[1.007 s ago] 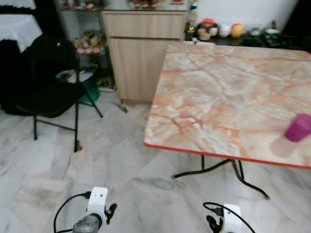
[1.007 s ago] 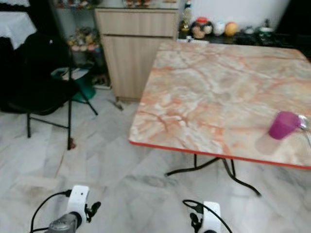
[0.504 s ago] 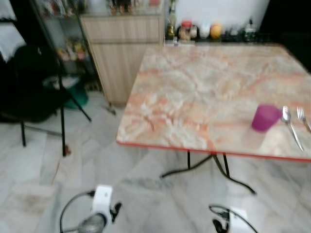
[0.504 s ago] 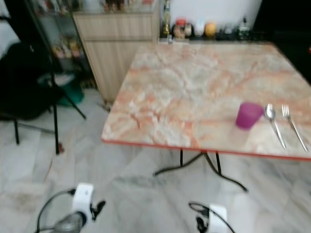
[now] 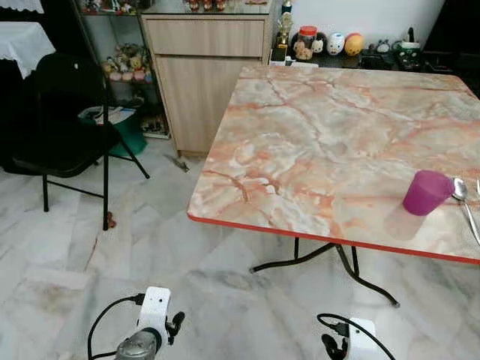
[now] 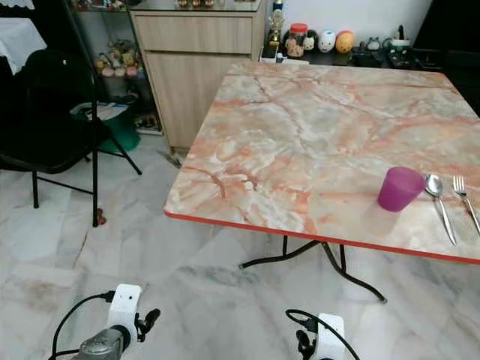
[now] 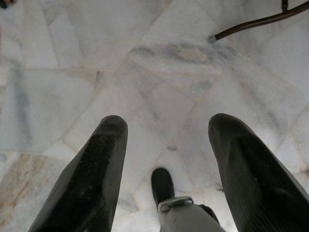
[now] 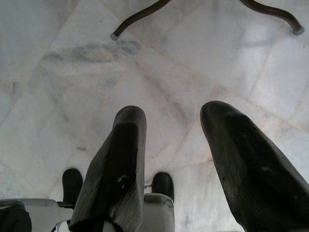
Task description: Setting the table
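While both claws, left claw [image 7: 166, 140] and right claw [image 8: 171, 135], hang spread, the purple cup [image 6: 399, 188] on the worktop [image 6: 300, 142] looks light, rigid plastic; grip its sides.

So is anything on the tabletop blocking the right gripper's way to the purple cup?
Nothing visible does. The purple cup stands near the table's front edge, spoon and fork on its far right. The right gripper hangs low, open, over the floor.

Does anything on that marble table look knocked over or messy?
Nothing stands out. The purple plastic cup stands upright on the marble-patterned table, with the metal spoon and metal fork lying neatly beside it.
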`<state>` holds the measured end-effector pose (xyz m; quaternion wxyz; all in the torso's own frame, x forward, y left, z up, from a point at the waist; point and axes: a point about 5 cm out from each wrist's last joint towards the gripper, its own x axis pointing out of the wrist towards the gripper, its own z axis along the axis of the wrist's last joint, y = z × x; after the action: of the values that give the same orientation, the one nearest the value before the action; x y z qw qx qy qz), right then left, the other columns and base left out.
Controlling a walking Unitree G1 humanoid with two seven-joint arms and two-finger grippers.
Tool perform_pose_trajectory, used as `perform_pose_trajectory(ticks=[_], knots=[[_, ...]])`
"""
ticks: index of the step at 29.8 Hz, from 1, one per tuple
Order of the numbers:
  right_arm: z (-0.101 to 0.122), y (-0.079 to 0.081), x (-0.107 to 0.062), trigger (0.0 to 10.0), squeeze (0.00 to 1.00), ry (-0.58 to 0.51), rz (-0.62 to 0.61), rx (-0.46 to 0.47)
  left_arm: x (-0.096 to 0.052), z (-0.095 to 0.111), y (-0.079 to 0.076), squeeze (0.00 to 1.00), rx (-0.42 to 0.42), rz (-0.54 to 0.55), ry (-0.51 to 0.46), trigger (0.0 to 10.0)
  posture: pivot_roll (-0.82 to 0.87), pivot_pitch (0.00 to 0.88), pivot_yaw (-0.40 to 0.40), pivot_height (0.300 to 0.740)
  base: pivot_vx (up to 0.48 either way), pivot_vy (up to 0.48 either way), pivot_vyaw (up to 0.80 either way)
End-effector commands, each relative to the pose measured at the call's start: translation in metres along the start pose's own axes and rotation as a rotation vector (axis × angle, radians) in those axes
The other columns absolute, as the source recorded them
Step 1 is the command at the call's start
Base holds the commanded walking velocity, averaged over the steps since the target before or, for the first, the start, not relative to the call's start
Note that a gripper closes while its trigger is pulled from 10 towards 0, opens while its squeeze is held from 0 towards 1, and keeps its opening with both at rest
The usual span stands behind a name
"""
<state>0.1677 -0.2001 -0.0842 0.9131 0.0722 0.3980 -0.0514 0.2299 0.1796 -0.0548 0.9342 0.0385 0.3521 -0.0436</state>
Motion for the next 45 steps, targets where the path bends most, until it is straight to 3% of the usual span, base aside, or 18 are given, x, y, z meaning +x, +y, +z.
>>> perform_pose_trajectory(ticks=[1, 26, 45], knots=[[-0.0001, -0.0029, -0.0007, 10.0, 0.00, -0.004, -0.012, 0.007, 0.0000, -0.0013, -0.0021, 0.00, 0.009, -0.012, 0.008, 10.0, 0.02, 0.000, 0.005, 0.740, 0.000, -0.240, 0.00], [0.0002, -0.0028, -0.0003, 10.0, 0.00, 0.002, -0.007, 0.005, -0.0014, -0.0042, 0.0014, 0.00, 0.000, 0.007, 0.013, 10.0, 0.02, 0.000, 0.006, 0.740, 0.000, -0.202, 0.00], [-0.0003, -0.0044, -0.0008, 10.0, 0.00, -0.001, -0.020, 0.008, -0.0002, -0.0015, -0.0027, 0.00, 0.005, -0.011, 0.003, 10.0, 0.02, 0.000, 0.003, 0.740, 0.000, -0.013, 0.00]])
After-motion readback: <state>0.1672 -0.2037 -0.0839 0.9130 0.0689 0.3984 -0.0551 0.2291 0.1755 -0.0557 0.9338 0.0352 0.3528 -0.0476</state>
